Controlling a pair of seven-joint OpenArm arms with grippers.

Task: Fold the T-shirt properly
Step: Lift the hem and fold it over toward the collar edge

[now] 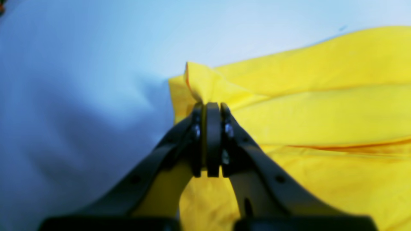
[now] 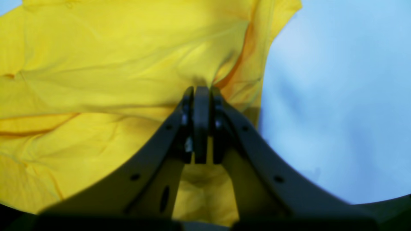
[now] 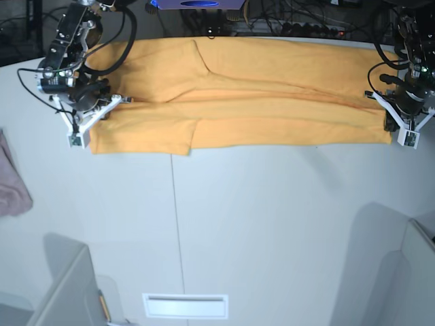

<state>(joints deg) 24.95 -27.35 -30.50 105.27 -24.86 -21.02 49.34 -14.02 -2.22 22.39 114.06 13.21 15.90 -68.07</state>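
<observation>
Two grippers, left (image 1: 210,107) and right (image 2: 201,91), each clamp an end of your T-shirt (image 3: 272,95). That keeps the fold taut across the table (image 3: 272,224).

pink cloth (image 3: 12,183) at white table (image 3: 272,224) edge, cables (image 3: 299,27) behind.

The base view looks steeply down from high above the tabletop (image 3: 272,224), taking in both arms at the far edge. Each wrist view sits close behind its own jaws, facing along them. All three share the T-shirt (image 3: 272,95) (image 1: 321,109) (image 2: 96,64).
</observation>
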